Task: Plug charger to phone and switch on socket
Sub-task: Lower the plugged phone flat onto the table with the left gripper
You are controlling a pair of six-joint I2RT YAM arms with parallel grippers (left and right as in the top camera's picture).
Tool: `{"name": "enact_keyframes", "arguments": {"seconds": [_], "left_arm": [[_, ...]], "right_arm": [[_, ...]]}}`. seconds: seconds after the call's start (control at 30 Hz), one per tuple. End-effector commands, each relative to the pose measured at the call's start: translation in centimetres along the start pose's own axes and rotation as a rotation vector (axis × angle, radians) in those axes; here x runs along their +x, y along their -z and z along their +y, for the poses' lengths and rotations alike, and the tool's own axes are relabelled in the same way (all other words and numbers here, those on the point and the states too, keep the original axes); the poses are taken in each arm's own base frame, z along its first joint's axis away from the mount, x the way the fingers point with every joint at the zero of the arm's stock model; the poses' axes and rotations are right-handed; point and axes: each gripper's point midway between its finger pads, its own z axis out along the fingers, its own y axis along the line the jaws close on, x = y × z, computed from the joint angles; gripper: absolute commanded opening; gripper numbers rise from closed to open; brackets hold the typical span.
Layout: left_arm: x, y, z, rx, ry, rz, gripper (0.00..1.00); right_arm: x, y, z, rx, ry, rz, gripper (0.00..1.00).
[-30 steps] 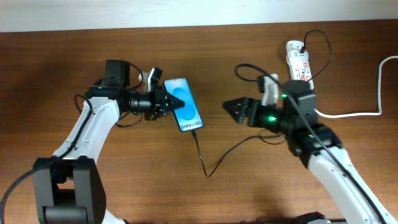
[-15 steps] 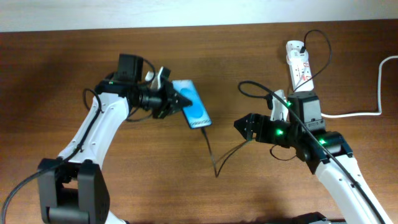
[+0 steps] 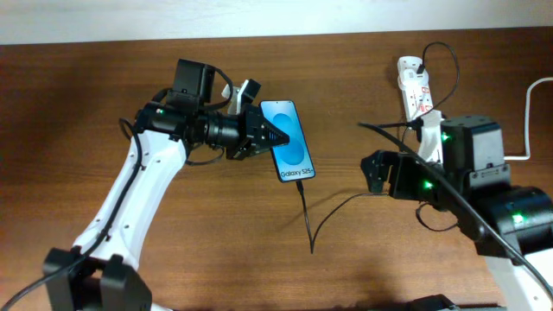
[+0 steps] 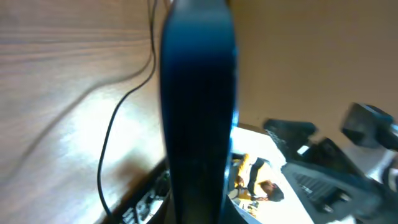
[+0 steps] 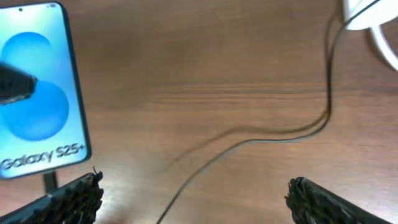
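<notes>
1. Overhead view only: shows both arms. The socket (image 3: 416, 89) sits far right on the table (image 3: 216, 250), and its thick white cord (image 3: 528, 121) exits right. The charger cable (image 3: 307, 216) runs from the socket area to the phone (image 3: 290, 140).
2. Left wrist view only: phone (image 4: 198, 124) is seen edge-on as a dark, blurred vertical bar, screen not readable. Cable (image 4: 107, 149) is a thin line on the wood at left.
3. Right wrist view only: phone (image 5: 40, 93) is face-on at left, with "Galaxy S25+" text at the near end. A dark plug stub meets that end. Cable (image 5: 261, 138) crosses the wood.
4. Left claw (image 3: 270, 136): pinching the phone by its left long edge, approx. centre-left of table.
5. Right claw (image 5: 193, 202): fingers (image 5: 74, 199) spread wide, nothing gripped. Phone is well apart to its left; socket lies on its far side.
</notes>
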Motion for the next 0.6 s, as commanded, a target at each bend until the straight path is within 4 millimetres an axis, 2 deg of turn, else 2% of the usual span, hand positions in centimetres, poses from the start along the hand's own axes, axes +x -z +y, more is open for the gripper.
{"name": "enact_keyframes", "arguments": {"seconds": [0.0,0.13,0.27,0.4,0.57], "left_arm": [[-1.6,-1.3,2.7,-0.053,-0.042,0.007,0.02],[-2.8,-2.6,6.8,-0.144,-0.096,0.017,0.02],[-3.3,-3.4,9.1,-0.174,-0.156,0.043,0.04],[-4.8,-2.3,11.9,-0.292,-0.147,-0.013,0.05],[-6.3,-1.0,13.2,-0.33,-0.137,-0.068,0.06]], "right_arm": [[0.1,0.6,-0.9,0.052,0.006,0.001,0.98],[0.8,0.7,-1.2,0.062,0.0,0.032,0.98],[1.5,0.7,-1.4,0.072,-0.005,0.059,0.98],[1.7,0.7,-1.5,0.074,-0.006,0.066,0.98],[2.0,0.6,-1.6,0.081,-0.009,0.085,0.98]]}}
